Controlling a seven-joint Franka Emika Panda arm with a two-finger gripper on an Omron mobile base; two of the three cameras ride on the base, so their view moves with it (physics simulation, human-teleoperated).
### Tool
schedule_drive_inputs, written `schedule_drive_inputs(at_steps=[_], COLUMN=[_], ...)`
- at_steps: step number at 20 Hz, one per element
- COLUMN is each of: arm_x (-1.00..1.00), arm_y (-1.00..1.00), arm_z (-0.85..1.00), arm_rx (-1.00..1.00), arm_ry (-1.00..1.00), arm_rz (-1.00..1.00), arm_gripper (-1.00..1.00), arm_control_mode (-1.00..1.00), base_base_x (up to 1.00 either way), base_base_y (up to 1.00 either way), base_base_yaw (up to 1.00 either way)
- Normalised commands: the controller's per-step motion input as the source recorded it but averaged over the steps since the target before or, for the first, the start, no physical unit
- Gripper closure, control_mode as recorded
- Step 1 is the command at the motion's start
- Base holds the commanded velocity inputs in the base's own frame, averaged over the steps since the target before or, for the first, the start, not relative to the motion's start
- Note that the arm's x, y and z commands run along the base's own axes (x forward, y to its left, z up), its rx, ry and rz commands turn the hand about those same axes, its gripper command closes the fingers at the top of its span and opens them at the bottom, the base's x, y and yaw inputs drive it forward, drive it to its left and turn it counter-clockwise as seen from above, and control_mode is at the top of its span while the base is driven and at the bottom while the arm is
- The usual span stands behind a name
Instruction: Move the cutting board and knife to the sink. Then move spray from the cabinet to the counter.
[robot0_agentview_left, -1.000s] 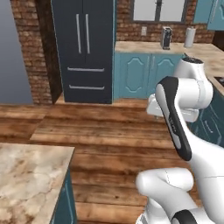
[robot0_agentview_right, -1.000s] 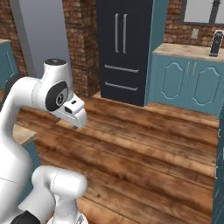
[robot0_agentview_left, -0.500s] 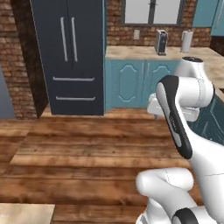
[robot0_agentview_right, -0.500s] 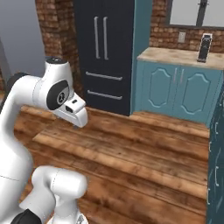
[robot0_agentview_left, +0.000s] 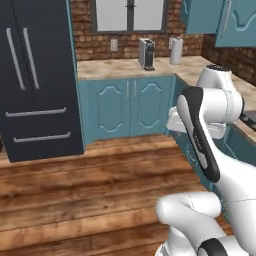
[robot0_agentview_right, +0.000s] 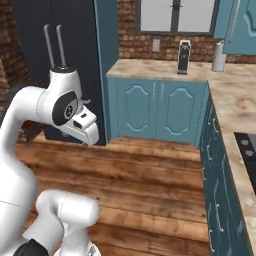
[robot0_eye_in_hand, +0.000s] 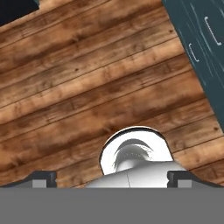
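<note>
The arm is folded close over the base, with the gripper (robot0_eye_in_hand: 112, 181) pointing down at the wooden floor (robot0_eye_in_hand: 87, 87). This posture most likely keeps the arm clear of the cabinetry while the base travels. In the hand view the two finger tips (robot0_eye_in_hand: 43, 178) sit at the far left and far right of the bottom edge: the jaws stand fully apart, with nothing between them.

Location of task items:
- The bench (robot0_agentview_left: 125, 67) runs along the back wall at 12 o'clock in the left base view and turns the corner toward 3 o'clock. In the right base view it continues down the right side past a dark cooktop (robot0_agentview_right: 247, 147).
- A teal wall cabinet (robot0_agentview_left: 235, 22) hangs at 1 to 2 o'clock, door open. Whether it is the one holding the spray cannot be told.
- The cutting board, the knife, the spray and the sink are not visible on the stretch of bench shown.

Other items: a dark refrigerator (robot0_agentview_left: 37, 80) stands at 9 to 10 o'clock. A coffee-machine-like appliance (robot0_agentview_left: 146, 53) and a paper-towel roll (robot0_agentview_left: 176, 51) stand upright on the back bench, under the window (robot0_agentview_left: 131, 15).

Judgement: the task is at its start. The base must first bring the board and knife within reach.
</note>
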Motion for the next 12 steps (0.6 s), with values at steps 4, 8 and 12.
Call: schedule_drive_inputs(at_steps=[4,8,12], arm_x=[0.00,0.00,0.00], arm_y=[0.00,0.00,0.00], arm_z=[0.00,0.00,0.00], arm_rx=[0.00,0.00,0.00], arm_ry=[0.00,0.00,0.00], arm_rz=[0.00,0.00,0.00], arm_gripper=[-1.00,-1.00,-1.00], arm_control_mode=[1.00,1.00,1.00], base_base_x=[1.00,1.00,1.00], base_base_y=[0.31,0.30,0.22], base_base_yaw=[-0.35,-0.28,-0.30])
